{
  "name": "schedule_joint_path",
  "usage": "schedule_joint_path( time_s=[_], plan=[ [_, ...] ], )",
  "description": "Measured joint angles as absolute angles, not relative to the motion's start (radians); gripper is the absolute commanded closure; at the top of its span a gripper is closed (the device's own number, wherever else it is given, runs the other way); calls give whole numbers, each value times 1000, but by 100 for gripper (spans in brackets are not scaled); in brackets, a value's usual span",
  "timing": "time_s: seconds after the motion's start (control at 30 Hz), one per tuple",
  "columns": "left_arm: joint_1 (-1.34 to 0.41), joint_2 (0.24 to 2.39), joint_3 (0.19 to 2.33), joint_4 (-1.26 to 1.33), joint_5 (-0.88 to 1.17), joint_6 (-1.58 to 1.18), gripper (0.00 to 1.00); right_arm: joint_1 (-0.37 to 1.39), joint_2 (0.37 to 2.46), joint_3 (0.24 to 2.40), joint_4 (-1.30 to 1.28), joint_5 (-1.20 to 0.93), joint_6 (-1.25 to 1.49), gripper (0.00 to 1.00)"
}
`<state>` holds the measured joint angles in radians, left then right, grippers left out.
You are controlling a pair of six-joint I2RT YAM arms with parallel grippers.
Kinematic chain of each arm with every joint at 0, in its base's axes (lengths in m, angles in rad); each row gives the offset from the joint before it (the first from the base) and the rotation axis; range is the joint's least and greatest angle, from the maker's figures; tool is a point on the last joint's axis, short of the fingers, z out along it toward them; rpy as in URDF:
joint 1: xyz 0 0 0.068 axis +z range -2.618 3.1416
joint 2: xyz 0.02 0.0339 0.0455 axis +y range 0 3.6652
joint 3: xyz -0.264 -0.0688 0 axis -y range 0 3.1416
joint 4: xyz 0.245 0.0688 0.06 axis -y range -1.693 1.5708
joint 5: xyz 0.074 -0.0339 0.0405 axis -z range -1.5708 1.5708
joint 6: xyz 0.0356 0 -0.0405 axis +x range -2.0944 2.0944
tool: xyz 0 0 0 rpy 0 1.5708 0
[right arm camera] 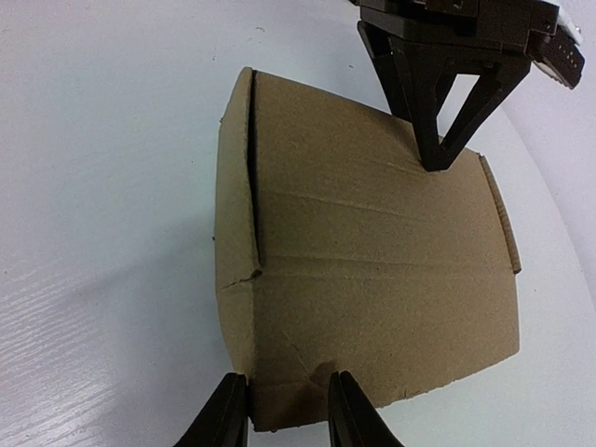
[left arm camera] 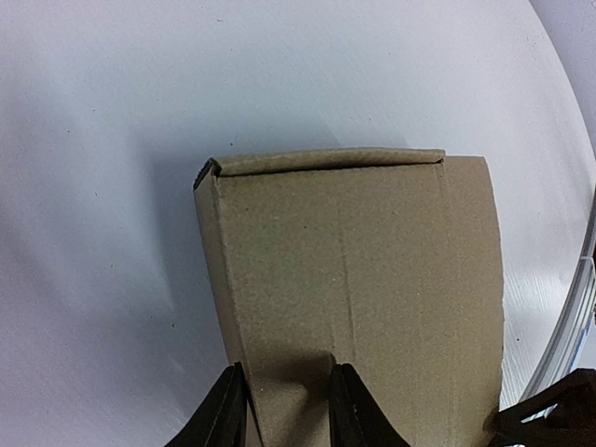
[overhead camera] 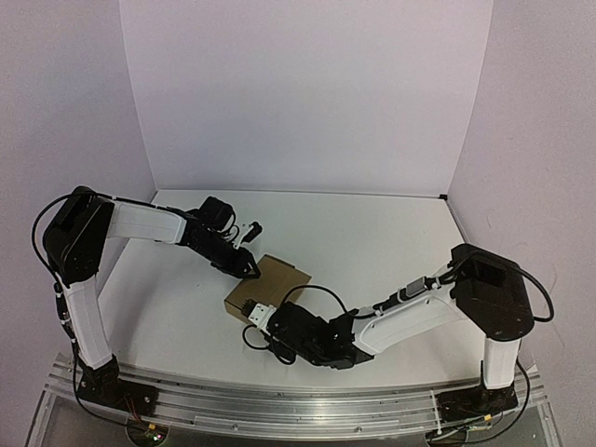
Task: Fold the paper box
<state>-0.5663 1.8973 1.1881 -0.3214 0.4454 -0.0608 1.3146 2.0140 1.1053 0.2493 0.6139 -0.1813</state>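
Observation:
The paper box (overhead camera: pixel 277 279) is a small, flat brown cardboard box lying on the white table, near the middle front. Its far end flap (left arm camera: pixel 331 161) is tucked shut. My left gripper (overhead camera: pixel 250 266) is at the box's far left corner. In the left wrist view that gripper (left arm camera: pixel 287 410) is part open at the box (left arm camera: pixel 372 279), one finger on the side wall and one on the top. My right gripper (overhead camera: pixel 254 310) is part open at the near corner (right arm camera: pixel 287 414) of the box (right arm camera: pixel 372 261). A side flap (right arm camera: pixel 235 186) stands slightly ajar. The left gripper (right arm camera: pixel 438 154) shows at the box's far edge.
White backdrop walls (overhead camera: pixel 307 93) close the table at the back and sides. An aluminium rail (overhead camera: pixel 279 402) with both arm bases runs along the near edge. The right arm's cables (overhead camera: pixel 317 298) loop over the table beside the box.

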Motion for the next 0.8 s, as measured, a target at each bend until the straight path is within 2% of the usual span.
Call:
schedule_joint_path(
  time_s=[0.4, 0.8],
  plan=[
    [-566, 1897, 1188, -321, 445, -61, 70, 1324, 2014, 1106, 249, 662, -231, 61],
    [-566, 1897, 1188, -321, 445, -60, 70, 1327, 2014, 1117, 236, 661, -219, 64]
  ],
)
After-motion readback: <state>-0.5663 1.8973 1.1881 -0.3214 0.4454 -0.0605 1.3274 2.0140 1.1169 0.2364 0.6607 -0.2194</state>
